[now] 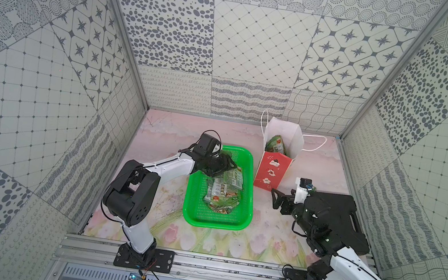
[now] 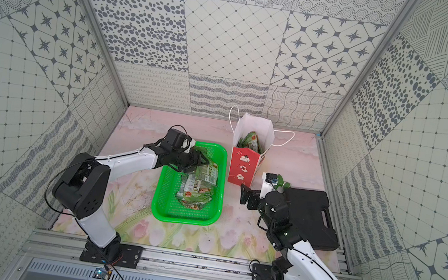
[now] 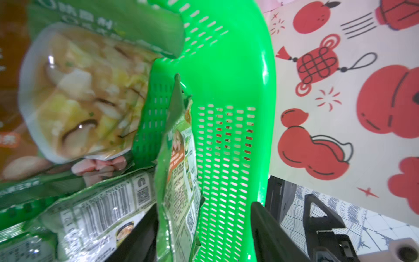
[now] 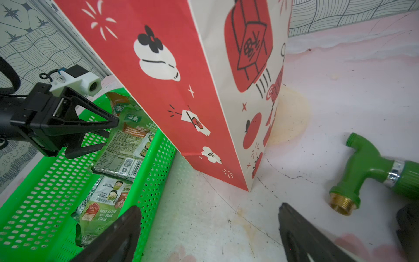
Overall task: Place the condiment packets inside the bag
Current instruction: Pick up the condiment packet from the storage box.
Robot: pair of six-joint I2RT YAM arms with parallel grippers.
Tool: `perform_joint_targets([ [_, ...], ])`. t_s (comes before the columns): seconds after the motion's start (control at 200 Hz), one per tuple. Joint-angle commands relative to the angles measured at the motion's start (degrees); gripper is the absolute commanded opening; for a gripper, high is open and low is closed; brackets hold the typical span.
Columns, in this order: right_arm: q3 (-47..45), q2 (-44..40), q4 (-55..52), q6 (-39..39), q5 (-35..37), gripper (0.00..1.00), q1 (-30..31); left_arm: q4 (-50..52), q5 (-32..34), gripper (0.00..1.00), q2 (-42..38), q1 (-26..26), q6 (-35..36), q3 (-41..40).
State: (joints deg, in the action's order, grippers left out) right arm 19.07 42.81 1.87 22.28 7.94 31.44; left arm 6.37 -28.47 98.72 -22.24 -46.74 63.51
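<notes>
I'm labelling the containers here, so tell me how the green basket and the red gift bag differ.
The green perforated basket is low, wide plastic; the red paper gift bag stands tall and narrow. The basket's walls are full of slots; the bag's are solid, printed with white motifs. The basket's condiment packets lie in a loose heap; the bag's few stand on edge. Both are open-topped and hold green packets.

Green basket (image 1: 214, 219) centre; black case (image 1: 348, 207) right; tap fitting (image 4: 362, 165) beside case.
</notes>
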Motion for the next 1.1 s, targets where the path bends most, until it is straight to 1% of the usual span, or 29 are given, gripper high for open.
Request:
perform_joint_targets([
  [0.0,1.71,-1.30,0.70,-0.09,-0.09,0.97,0.16,-4.79,-6.47,0.50,0.75,0.09,-3.57,1.31],
  [0.115,1.63,-2.09,0.44,-0.13,0.35,0.97,0.16,-3.89,-5.85,0.41,2.34,0.01,-3.36,1.71],
  [0.235,1.63,-2.20,0.41,-0.05,0.24,0.97,0.20,-0.94,-3.58,0.36,3.86,-0.77,-1.90,2.86],
  [0.3,1.60,-2.11,0.43,-0.05,0.18,0.97,0.20,0.68,-2.21,0.31,4.50,-1.39,-1.02,3.59],
  [0.345,1.60,-2.06,0.46,-0.05,0.23,0.97,0.18,2.06,-1.27,0.27,4.88,-1.93,-0.19,4.26],
  [0.51,1.56,-2.20,0.32,-0.05,0.34,0.97,0.14,9.32,5.44,0.00,3.01,-3.58,3.85,6.50],
  [0.77,1.58,-1.67,0.65,0.19,0.29,0.97,0.20,21.05,18.63,0.00,-6.78,-7.31,9.31,10.11],
  [0.95,1.66,-2.26,-0.11,0.30,1.40,0.97,0.22,23.70,24.37,0.00,-14.71,-9.75,9.92,11.42],
  [1.095,1.40,-3.07,-0.42,0.33,2.03,0.97,0.15,23.38,28.78,0.00,-21.83,-12.87,10.62,12.64],
])
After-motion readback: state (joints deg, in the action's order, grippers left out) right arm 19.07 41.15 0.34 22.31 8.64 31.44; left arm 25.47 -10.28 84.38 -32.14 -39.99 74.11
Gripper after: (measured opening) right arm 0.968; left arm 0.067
